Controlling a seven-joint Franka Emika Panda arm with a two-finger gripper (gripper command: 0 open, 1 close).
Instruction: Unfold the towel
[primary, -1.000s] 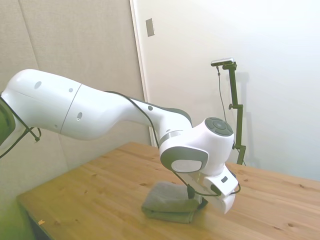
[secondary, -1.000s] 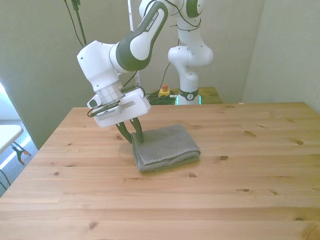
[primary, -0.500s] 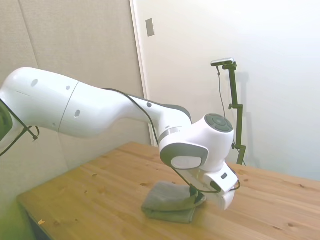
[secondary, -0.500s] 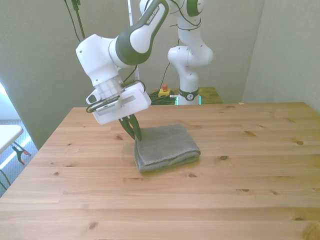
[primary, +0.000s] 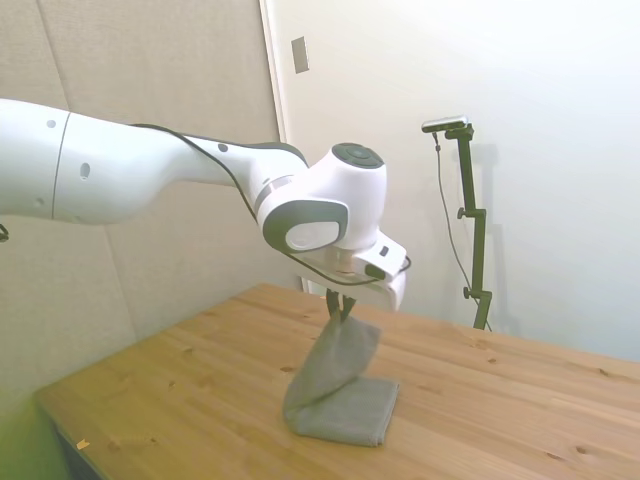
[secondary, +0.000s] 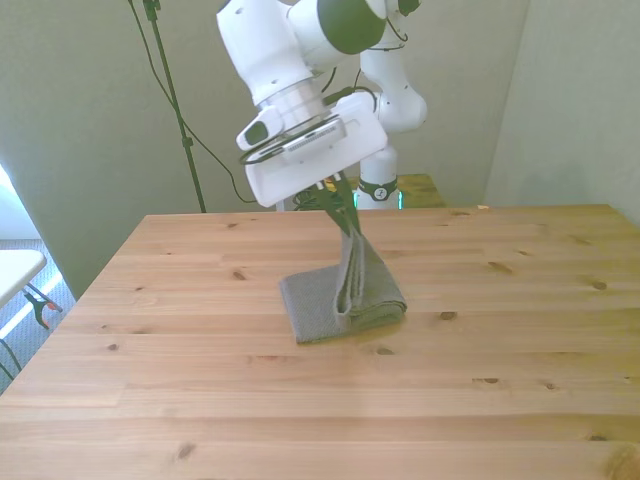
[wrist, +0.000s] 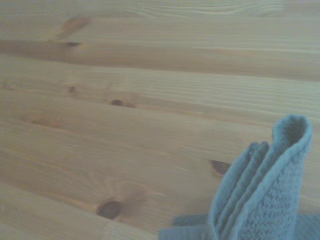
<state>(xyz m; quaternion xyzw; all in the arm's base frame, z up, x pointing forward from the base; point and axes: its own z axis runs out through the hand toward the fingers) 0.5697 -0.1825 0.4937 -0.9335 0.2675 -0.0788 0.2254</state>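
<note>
The grey-taupe towel (primary: 340, 385) lies partly on the wooden table (primary: 180, 390), with one layer pulled up into a standing fold. My gripper (primary: 342, 309) hangs above it, shut on the top edge of that lifted layer. In the front view the towel (secondary: 345, 290) rises from its flat lower part up to the gripper (secondary: 343, 208), near the table's middle. Close up, the wrist view shows the lifted towel (wrist: 265, 195) as several stacked terry layers curling over the bare planks.
The wooden table (secondary: 200, 380) stretches wide around the towel on all sides. My own white base (secondary: 385, 110) stands behind the far edge. Walls close in behind the table in both views.
The gripper has risen well above the table and shifted toward the front view's right, drawing one towel layer up with it. The lower part stays flat on the table.
</note>
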